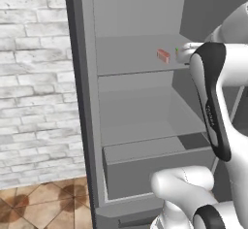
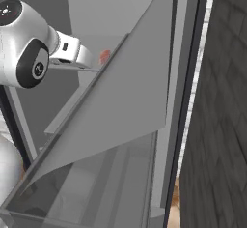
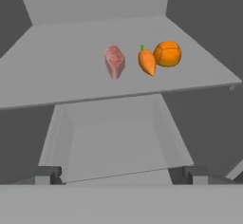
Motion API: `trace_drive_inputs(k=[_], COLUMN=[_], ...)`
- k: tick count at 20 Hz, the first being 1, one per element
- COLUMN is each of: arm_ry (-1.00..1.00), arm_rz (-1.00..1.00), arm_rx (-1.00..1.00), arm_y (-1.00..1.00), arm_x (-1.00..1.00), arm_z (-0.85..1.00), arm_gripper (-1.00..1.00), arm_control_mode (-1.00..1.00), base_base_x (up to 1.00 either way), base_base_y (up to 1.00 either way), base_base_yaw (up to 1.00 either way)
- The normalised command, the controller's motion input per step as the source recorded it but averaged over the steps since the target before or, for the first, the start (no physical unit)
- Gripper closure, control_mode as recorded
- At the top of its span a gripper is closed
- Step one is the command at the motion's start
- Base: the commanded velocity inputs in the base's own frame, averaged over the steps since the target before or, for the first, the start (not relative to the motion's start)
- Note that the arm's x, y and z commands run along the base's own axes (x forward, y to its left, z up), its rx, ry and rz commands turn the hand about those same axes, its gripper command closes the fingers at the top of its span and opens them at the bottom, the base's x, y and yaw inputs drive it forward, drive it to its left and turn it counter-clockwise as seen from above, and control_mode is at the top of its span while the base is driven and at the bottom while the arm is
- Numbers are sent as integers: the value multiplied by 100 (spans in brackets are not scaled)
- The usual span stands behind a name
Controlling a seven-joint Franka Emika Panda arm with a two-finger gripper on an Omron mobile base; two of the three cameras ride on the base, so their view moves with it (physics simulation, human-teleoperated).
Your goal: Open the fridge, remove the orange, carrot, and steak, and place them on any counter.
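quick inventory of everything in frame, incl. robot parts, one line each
fridge: 1, dark grey outside, light grey inside, door open, fills the middle of the left base view
shelf: 1, light grey, upper level of the fridge, carries all three foods
drawer: 1, light grey, bottom of the fridge
steak: 1, pinkish red, on the shelf, left of the carrot
carrot: 1, orange with green tip, on the shelf between steak and orange
orange: 1, bright orange, on the shelf, right of the carrot and touching it
brick wall: 1, pale grey, left of the fridge
floor: terracotta tiles, lower left
arm: 1, white with dark joints, reaching toward the shelf
gripper: 1, dark fingertips, open, short of the foods, holding nothing
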Motion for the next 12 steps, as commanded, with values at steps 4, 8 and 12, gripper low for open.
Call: trace_drive_inputs(k=[4, 8, 12], arm_ry=[0, 0, 0], arm_rz=[0, 0, 0], arm_rx=[4, 2, 0], arm_y=[0, 0, 0], arm_x=[38, 42, 44], arm_z=[-14, -8, -13], arm_gripper=[-100, -100, -100], arm_control_mode=[-100, -100, -100], base_base_x=[0, 0, 0], base_base_y=[0, 0, 0], base_base_yaw=[0, 0, 0])
